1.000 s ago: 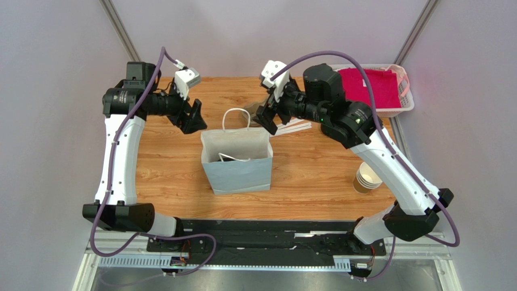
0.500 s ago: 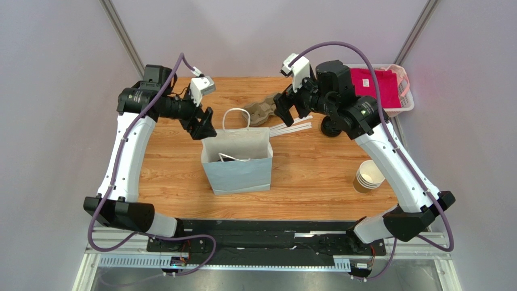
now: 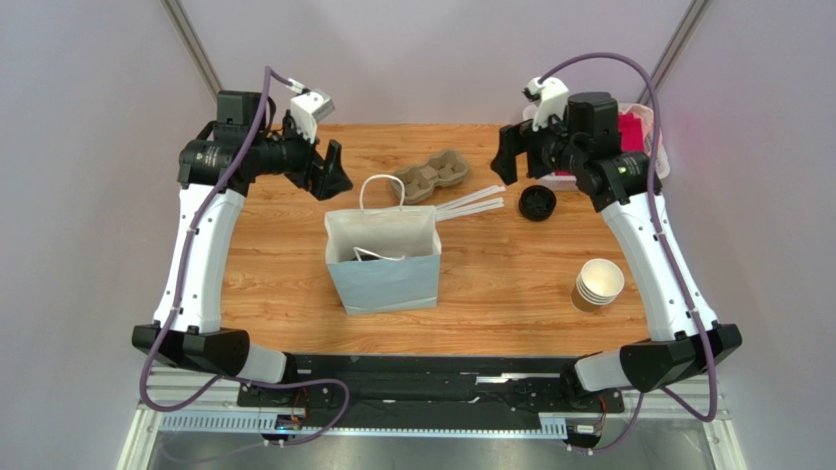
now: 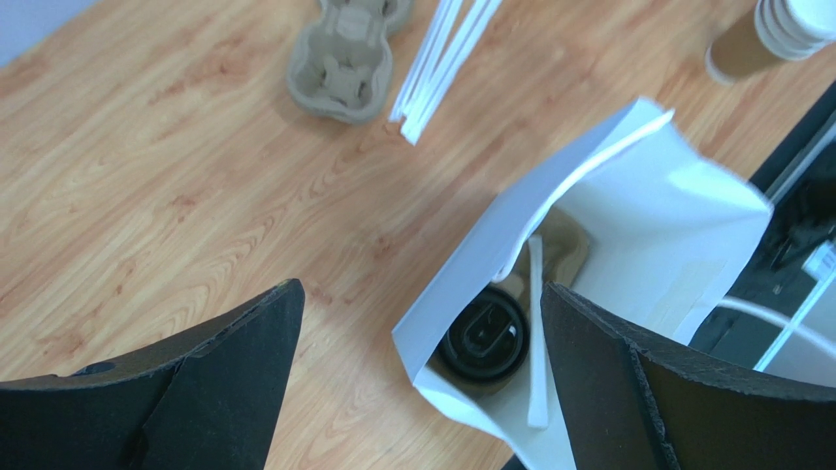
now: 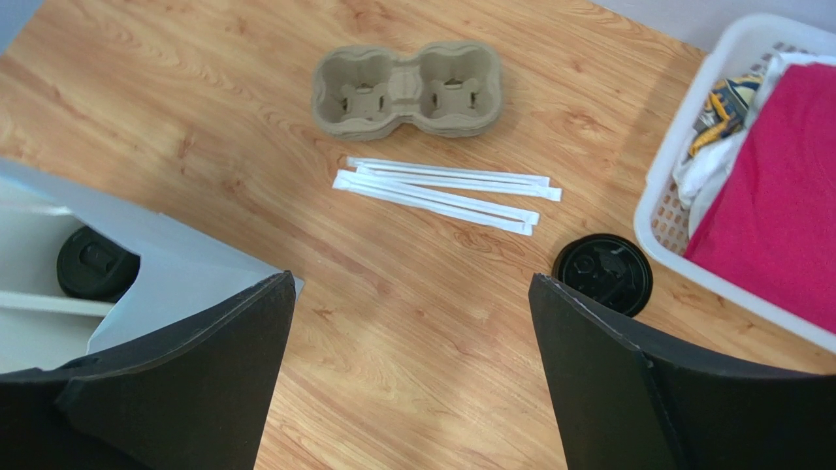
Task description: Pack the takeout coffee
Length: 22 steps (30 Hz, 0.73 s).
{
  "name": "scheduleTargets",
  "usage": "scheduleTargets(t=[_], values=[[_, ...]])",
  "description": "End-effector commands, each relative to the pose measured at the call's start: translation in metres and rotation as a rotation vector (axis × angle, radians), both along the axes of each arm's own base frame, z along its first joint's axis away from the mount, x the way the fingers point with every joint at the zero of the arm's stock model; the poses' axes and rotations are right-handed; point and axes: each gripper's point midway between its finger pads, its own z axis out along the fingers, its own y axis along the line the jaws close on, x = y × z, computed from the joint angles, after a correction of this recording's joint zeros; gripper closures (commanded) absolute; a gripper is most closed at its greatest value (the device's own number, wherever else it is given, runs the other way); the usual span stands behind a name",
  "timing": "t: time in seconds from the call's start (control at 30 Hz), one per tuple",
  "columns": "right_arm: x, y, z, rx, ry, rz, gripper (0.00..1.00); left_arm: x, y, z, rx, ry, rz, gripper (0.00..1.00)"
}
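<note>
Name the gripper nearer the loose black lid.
Right. The right gripper hovers close by the lid; the left gripper is far across, past the paper bag.

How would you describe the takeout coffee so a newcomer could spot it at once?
Find the light-blue paper bag standing in the middle of the wooden table. Look down its open top: the takeout coffee sits at the bottom, only its round black lid showing. Unlike the loose black lid on the tabletop or the lidless cup stack, it is inside the bag.
</note>
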Motion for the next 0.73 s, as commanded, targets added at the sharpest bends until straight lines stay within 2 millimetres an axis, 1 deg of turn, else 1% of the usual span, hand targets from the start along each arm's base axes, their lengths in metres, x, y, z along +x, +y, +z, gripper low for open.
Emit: scheduleTargets(t=[0.0, 0.03, 0.07, 0.1, 0.13, 0.17, 0.2, 0.23, 0.27, 0.3, 0.33, 0.37, 0.4, 0.43, 0.5, 0.53, 0.57, 0.7], values=[[0.001, -0.026, 0.02, 0.11, -0.028, -0.087, 0.04, 0.001, -0.005, 0.064, -0.159, -0.097, 0.111, 0.01], [0.002, -0.039, 0.02, 0.139, -0.015, -0.135, 0.04, 0.003, -0.005, 0.065, -0.167, -0.085, 0.125, 0.01], [0.004, -0.047, 0.012, 0.144, 0.004, -0.16, 0.04, 0.003, -0.004, 0.067, -0.176, -0.081, 0.144, 0.01], [0.004, -0.053, 0.011, 0.161, 0.014, -0.185, 0.04, 0.005, -0.001, 0.065, -0.171, -0.079, 0.164, 0.01], [0.005, -0.066, 0.008, 0.17, 0.02, -0.217, 0.04, 0.001, 0.001, 0.068, -0.166, -0.1, 0.17, 0.01], [0.001, -0.072, 0.01, 0.176, 0.013, -0.232, 0.04, 0.001, 0.004, 0.067, -0.155, -0.114, 0.179, 0.01], [-0.001, -0.078, 0.001, 0.175, 0.031, -0.248, 0.04, 0.001, 0.008, 0.062, -0.134, -0.112, 0.201, 0.01], [-0.003, -0.086, -0.001, 0.175, 0.03, -0.266, 0.04, -0.003, 0.011, 0.061, -0.125, -0.117, 0.212, 0.01], [-0.01, -0.089, 0.001, 0.177, 0.018, -0.273, 0.04, -0.005, 0.014, 0.057, -0.116, -0.108, 0.222, 0.01], [-0.016, -0.091, -0.012, 0.173, 0.046, -0.279, 0.04, -0.005, 0.017, 0.046, -0.096, -0.09, 0.239, 0.01], [-0.021, -0.089, -0.015, 0.169, 0.05, -0.265, 0.04, -0.011, 0.02, 0.046, -0.089, -0.101, 0.246, 0.01], [-0.03, -0.089, -0.014, 0.171, 0.039, -0.263, 0.02, -0.012, 0.024, 0.042, -0.076, -0.104, 0.263, 0.01], [-0.034, -0.089, -0.026, 0.167, 0.063, -0.265, 0.01, -0.016, 0.027, 0.034, -0.07, -0.091, 0.275, 0.01], [-0.038, -0.089, -0.03, 0.166, 0.07, -0.263, 0.01, -0.018, 0.03, 0.031, -0.067, -0.085, 0.285, 0.01], [-0.045, -0.089, -0.032, 0.165, 0.065, -0.263, 0.0, -0.021, 0.036, 0.027, -0.066, -0.08, 0.304, 0.01], [-0.046, -0.089, -0.037, 0.163, 0.073, -0.262, 0.0, -0.022, 0.037, 0.027, -0.07, -0.079, 0.313, 0.01], [-0.047, -0.09, -0.038, 0.161, 0.072, -0.261, 0.0, -0.022, 0.039, 0.029, -0.073, -0.082, 0.319, 0.01], [-0.043, -0.09, -0.032, 0.161, 0.057, -0.26, 0.0, -0.021, 0.046, 0.033, -0.075, -0.095, 0.345, 0.01]])
